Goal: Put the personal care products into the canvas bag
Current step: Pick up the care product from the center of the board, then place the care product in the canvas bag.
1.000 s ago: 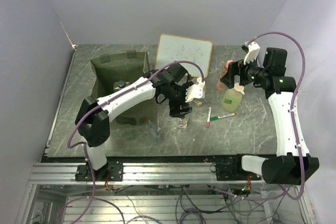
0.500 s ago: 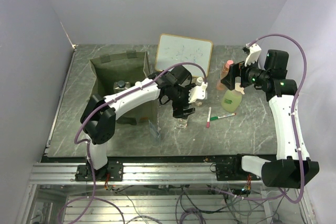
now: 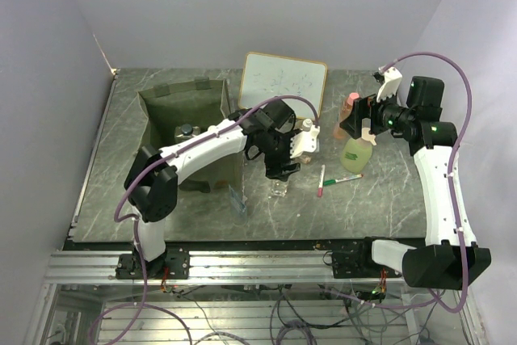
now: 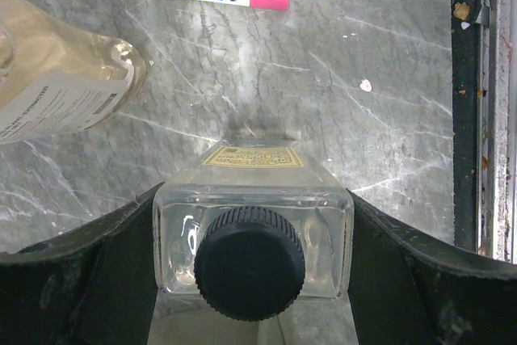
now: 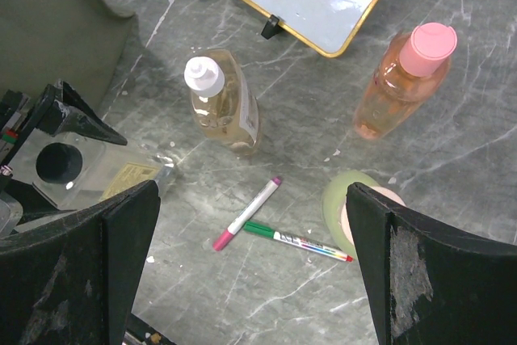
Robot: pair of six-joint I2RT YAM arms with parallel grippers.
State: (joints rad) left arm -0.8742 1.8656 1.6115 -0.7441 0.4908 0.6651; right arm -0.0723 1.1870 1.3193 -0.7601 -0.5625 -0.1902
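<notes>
Left gripper (image 4: 252, 199) shifted slightly since a second ago; fingers pinch clear square bottle (image 4: 252, 240), black ribbed cap, yellowish label, upright on table (image 3: 380, 191) beside canvas bag (image 3: 182, 107). Right gripper (image 5: 252, 191) fingers spread wide.

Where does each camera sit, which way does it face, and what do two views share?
Top external: fixed above and behind the robot, looking down over the table; the whole left arm, right arm and canvas bag show.
Left wrist: on the left arm, looking down; the left claw clamps the clear dark-capped bottle.
Right wrist: on the right arm, looking down at the orange bottle and pink-capped marker; the open right claw frames the corners.
Shared: both wrist views show the dark-capped bottle and the marker.
</notes>
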